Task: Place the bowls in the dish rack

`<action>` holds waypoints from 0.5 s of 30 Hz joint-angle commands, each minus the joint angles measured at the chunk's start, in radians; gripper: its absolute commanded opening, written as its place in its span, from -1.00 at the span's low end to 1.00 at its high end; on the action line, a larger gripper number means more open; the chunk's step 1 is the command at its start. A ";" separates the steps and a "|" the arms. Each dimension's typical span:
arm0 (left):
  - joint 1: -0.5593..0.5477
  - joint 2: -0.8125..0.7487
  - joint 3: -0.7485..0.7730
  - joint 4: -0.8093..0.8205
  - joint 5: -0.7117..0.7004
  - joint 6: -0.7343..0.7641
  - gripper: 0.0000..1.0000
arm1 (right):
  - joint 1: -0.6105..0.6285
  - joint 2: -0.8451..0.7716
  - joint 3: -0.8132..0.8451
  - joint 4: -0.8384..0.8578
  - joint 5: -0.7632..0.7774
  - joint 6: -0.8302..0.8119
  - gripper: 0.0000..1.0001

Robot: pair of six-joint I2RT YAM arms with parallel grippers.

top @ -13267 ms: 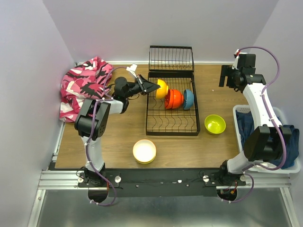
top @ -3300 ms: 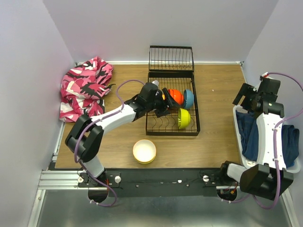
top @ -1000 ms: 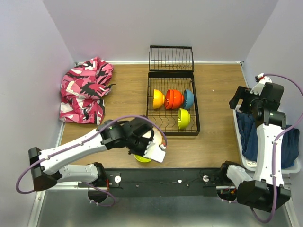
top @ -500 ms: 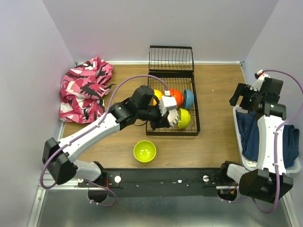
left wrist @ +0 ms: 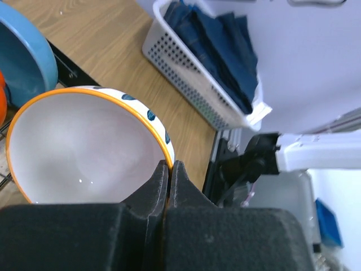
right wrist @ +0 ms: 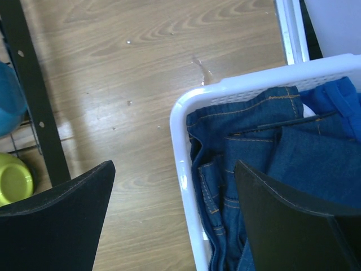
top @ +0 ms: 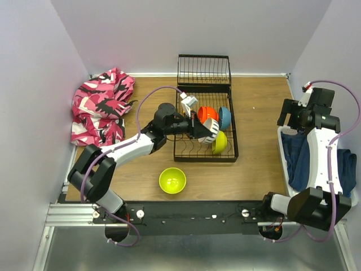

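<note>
The black wire dish rack (top: 186, 148) stands mid-table. On edge in it are an orange-red bowl (top: 208, 113), a blue bowl (top: 225, 117) and a lime green bowl (top: 220, 142). My left gripper (top: 198, 129) is over the rack, shut on the rim of a cream-white bowl (top: 210, 131) with an orange rim and dark spots. The left wrist view shows the gripper (left wrist: 169, 164) pinching that bowl (left wrist: 84, 147) beside the blue bowl (left wrist: 25, 56). A second lime green bowl (top: 172, 180) sits on the table in front. My right gripper (top: 289, 114) is open and empty.
A white basket (top: 284, 148) of blue denim stands at the right edge, under my right gripper (right wrist: 174, 169); its rim (right wrist: 186, 164) shows there. A pink camouflage cloth (top: 101, 104) lies at the back left. The rack's wire flap (top: 204, 70) stands up at the back.
My left gripper lifted the cream-white bowl off the lime green bowl at the table front and carried it over the rack, beside the lime green bowl there. The right arm moved a short way sideways.
</note>
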 commanded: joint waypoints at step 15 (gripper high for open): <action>0.086 0.245 -0.220 0.824 -0.027 -0.573 -1.00 | -0.004 0.041 0.008 -0.065 0.106 -0.021 0.87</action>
